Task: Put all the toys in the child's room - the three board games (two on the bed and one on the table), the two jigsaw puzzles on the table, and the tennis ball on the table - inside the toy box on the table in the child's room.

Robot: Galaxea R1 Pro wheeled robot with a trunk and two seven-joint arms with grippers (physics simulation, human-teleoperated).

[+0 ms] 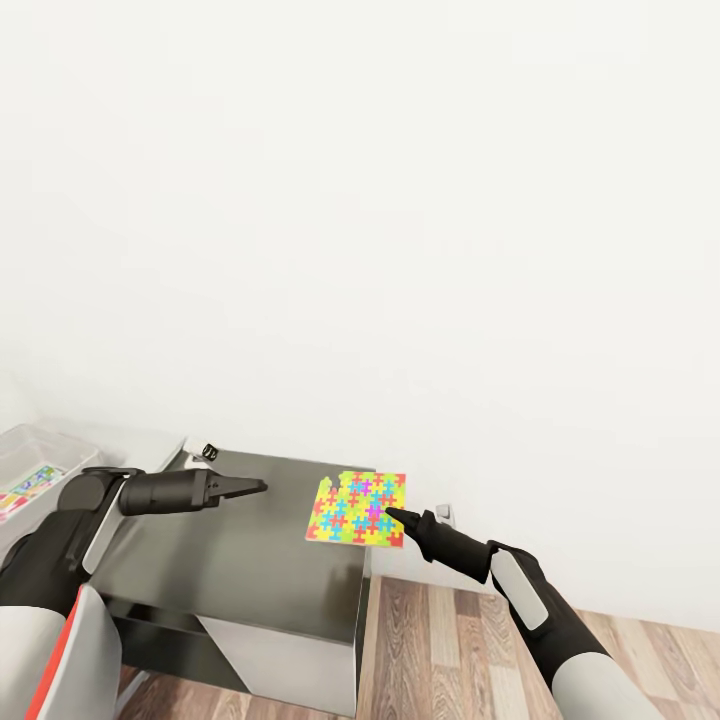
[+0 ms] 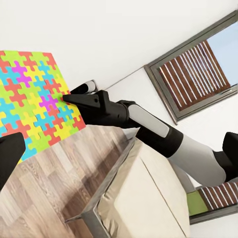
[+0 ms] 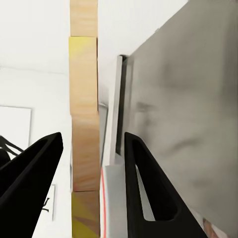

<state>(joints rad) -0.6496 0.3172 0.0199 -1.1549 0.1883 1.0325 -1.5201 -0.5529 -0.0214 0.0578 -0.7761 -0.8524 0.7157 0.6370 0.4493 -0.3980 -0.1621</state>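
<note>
A jigsaw puzzle (image 1: 355, 505) of bright interlocking pieces hangs over the right end of the table (image 1: 230, 575). My right gripper (image 1: 390, 513) is shut on its right edge. In the left wrist view the puzzle (image 2: 29, 104) has wood floor behind it, and the right gripper (image 2: 69, 96) pinches its edge. In the right wrist view a narrow tan and yellow strip (image 3: 84, 99) runs between the two black fingers (image 3: 34, 178). My left gripper (image 1: 262, 486) hovers open over the table, left of the puzzle and apart from it. The toy box (image 1: 40, 450) sits at the far left with something colourful (image 1: 28, 490) inside.
The small black and white thing seen at the table's back edge against the white wall is part of my left arm, at its wrist. The small pale thing seen right of the table is part of my right arm, at its wrist. Wood-plank floor (image 1: 450, 640) lies to the right. The left wrist view shows the bed (image 2: 144, 198) and a window (image 2: 198, 69).
</note>
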